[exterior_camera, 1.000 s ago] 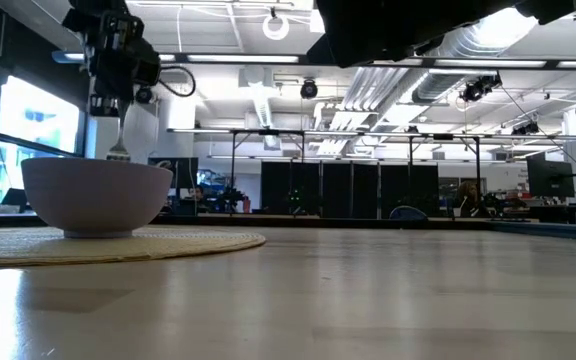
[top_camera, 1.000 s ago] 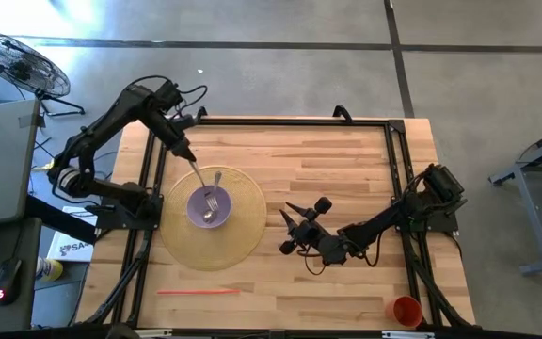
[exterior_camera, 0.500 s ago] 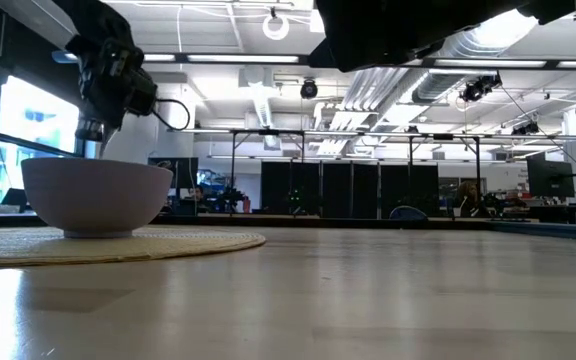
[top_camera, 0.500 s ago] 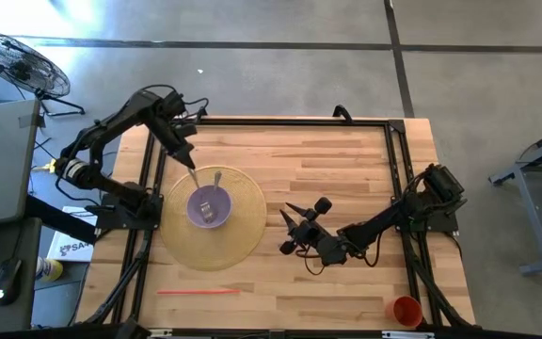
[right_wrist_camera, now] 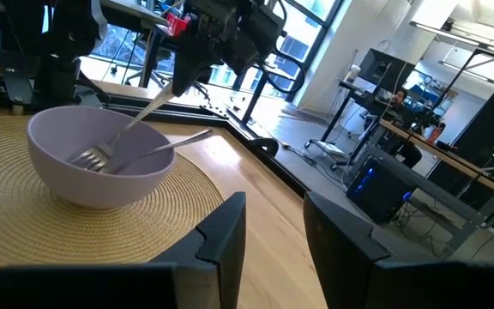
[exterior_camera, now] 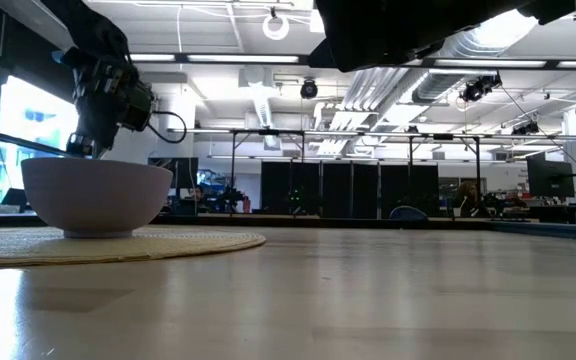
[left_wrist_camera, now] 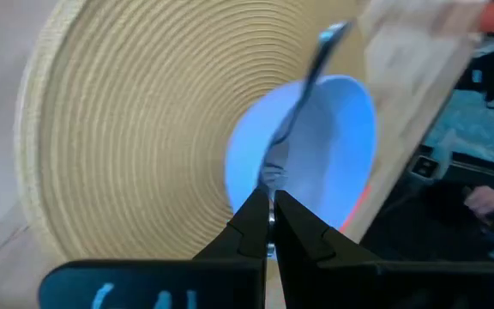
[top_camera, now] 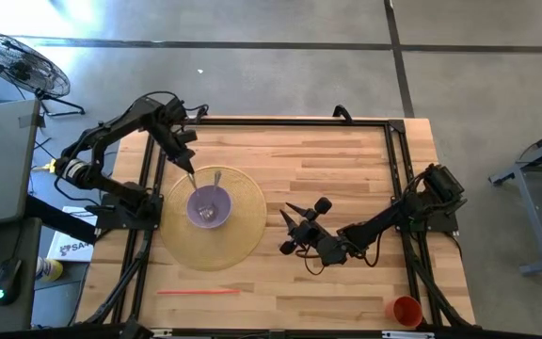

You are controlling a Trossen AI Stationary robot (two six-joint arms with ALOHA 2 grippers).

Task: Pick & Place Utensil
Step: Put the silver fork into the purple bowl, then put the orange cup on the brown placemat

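A lavender bowl [top_camera: 208, 206] [right_wrist_camera: 101, 163] stands on a round woven placemat [top_camera: 243, 235] on the table's left half. A metal spoon [top_camera: 216, 181] [right_wrist_camera: 178, 143] lies in the bowl, its handle leaning on the far rim. A metal fork [top_camera: 199, 186] [right_wrist_camera: 131, 129] slants into the bowl with its tines [right_wrist_camera: 93, 157] on the inside. My left gripper [top_camera: 188, 169] [left_wrist_camera: 269, 219] is over the bowl's far-left rim, shut on the fork. My right gripper [top_camera: 290, 229] [right_wrist_camera: 273, 232] waits open, high over the table, right of the placemat. My left gripper pinches the fork's handle at its free end [right_wrist_camera: 171, 93] between the two fingertips [left_wrist_camera: 251, 223]. The fingers slant down from the table's far left side, roughly along the handle. The fork is tilted, its tines down inside the bowl.
An orange cup [top_camera: 406, 310] stands at the table's near right corner. A thin red stick [top_camera: 199, 292] lies near the near edge, below the placemat. Bare wood stretches across the table's middle and far right. Black frame rails [top_camera: 398, 169] border the table.
My left gripper has gone down, tipping over as it went. The fork, held with its tines over the bowl a second ago, now slants with the tines low inside it. The spoon and bowl have stayed put.
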